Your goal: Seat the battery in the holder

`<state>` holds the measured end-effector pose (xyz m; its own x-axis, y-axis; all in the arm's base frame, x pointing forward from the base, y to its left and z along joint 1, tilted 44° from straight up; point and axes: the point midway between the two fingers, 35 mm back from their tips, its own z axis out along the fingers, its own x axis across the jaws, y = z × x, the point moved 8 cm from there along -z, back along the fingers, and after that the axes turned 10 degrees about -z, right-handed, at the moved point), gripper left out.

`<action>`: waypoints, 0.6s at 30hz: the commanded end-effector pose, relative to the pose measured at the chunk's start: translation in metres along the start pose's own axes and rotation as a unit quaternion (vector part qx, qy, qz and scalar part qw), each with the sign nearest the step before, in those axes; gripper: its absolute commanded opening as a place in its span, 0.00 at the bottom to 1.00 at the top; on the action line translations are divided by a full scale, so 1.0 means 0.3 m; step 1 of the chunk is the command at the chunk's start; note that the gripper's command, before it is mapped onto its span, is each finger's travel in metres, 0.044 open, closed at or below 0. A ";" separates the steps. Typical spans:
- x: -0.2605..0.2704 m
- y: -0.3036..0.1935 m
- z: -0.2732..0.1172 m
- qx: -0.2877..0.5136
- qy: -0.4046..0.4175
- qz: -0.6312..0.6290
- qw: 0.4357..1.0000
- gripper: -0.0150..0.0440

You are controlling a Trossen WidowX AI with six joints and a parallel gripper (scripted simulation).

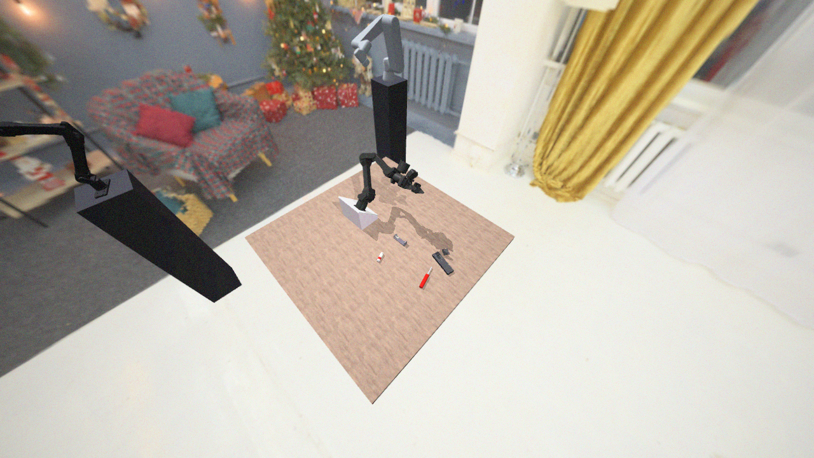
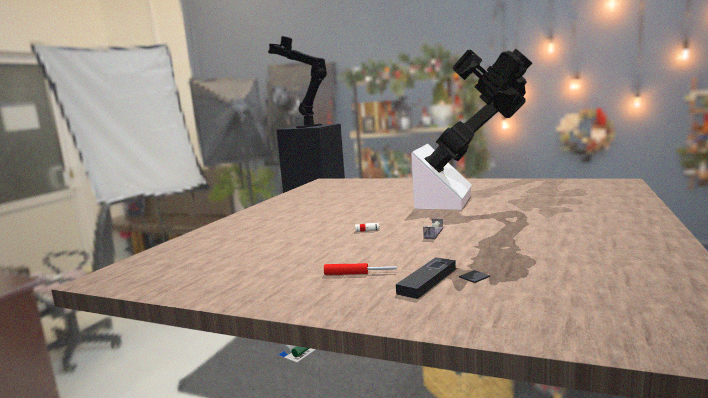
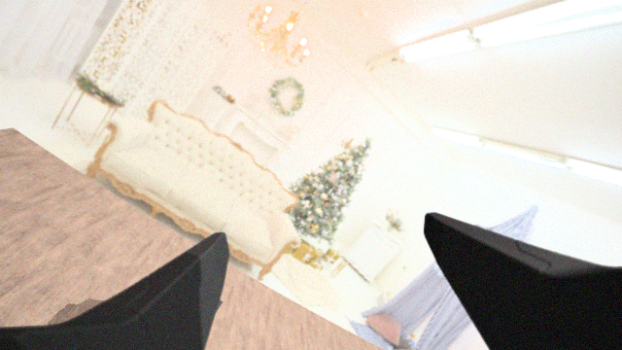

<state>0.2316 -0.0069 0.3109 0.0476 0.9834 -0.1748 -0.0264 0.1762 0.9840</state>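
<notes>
Seen from the exterior view, going left to right, a black pillar (image 1: 159, 239) (image 2: 311, 153) stands past the far side of the table (image 1: 341, 301) (image 2: 222, 287) (image 3: 73, 219), with a second black arm (image 1: 79, 151) (image 2: 316, 81) on top. On the wood-grained table, nearer the front edge, a screwdriver (image 1: 424, 280) (image 2: 345, 269) lies with its red handle to the left and its metal shaft to the right. Behind it the battery (image 1: 379, 257) (image 2: 366, 227), white with a red band, lies on its side, its small terminal nub facing right. It is outside the holder and well apart from it.

A black remote (image 1: 442, 263) (image 2: 425, 278) lies slantwise, just beside the screwdriver's tip. Farther back, the small grey holder (image 1: 400, 240) (image 2: 432, 229) sits on the table, an upright wall at each end and no battery between them. Behind that is a white wedge-shaped stand (image 1: 358, 215) (image 2: 435, 188), carrying the working arm (image 1: 367, 179) (image 2: 467, 123). A thin dark square cover (image 1: 446, 250) (image 2: 474, 276) lies flat just right of the remote.

Rightmost, the pincer (image 1: 420, 190) (image 2: 504, 81) (image 3: 327, 232) hangs high above the table, its fingers spread wide and nothing between them, touching neither battery nor holder.
</notes>
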 end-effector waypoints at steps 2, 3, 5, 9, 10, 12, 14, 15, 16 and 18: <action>0.000 -0.017 0.021 0.019 0.006 -0.024 1.000 0.84; 0.000 -0.038 0.048 0.043 0.015 -0.054 0.998 0.80; -0.002 -0.095 0.107 0.097 0.042 -0.123 0.987 0.71; -0.010 -0.226 0.210 0.191 0.118 -0.244 0.943 0.63; -0.013 -0.262 0.232 0.211 0.141 -0.270 0.929 0.63; -0.021 -0.333 0.271 0.241 0.184 -0.294 0.907 0.63; -0.028 -0.389 0.297 0.260 0.218 -0.308 0.889 0.63; -0.030 -0.408 0.305 0.266 0.231 -0.315 0.881 0.63; -0.032 -0.430 0.314 0.272 0.247 -0.325 0.872 0.63; -0.038 -0.489 0.335 0.284 0.289 -0.348 0.845 0.63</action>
<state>0.3266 -0.0428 0.1856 -0.5671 0.6047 -0.5593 0.3358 0.7897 0.5133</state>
